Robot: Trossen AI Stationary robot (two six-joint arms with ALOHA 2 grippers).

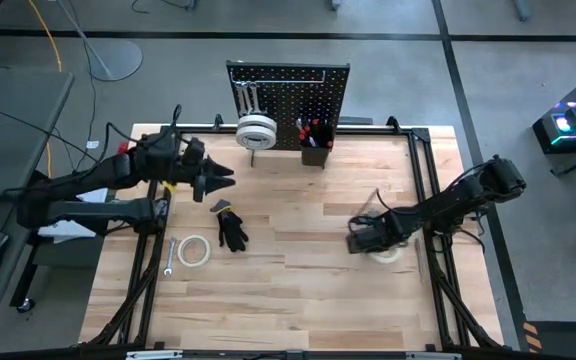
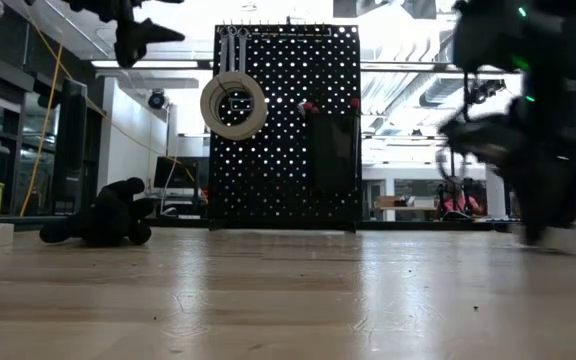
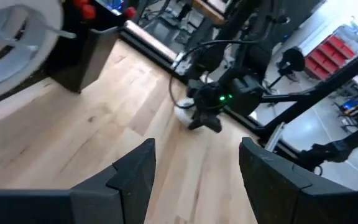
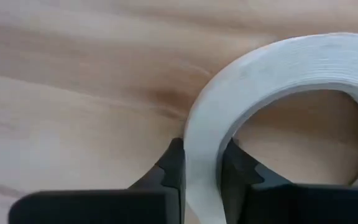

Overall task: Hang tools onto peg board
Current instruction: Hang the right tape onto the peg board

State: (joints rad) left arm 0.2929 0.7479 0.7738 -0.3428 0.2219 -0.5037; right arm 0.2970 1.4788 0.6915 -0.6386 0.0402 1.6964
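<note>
Black peg board dotted with holes; white tape rolls; red-handled screwdrivers; black glove; pale wooden table.

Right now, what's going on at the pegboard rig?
The right gripper is down on the table, its fingers closed on the wall of a white tape roll near the right edge. The left gripper hangs open above the table's left side. One tape roll already hangs on the peg board; another roll, a wrench and a glove lie on the wood.
</note>
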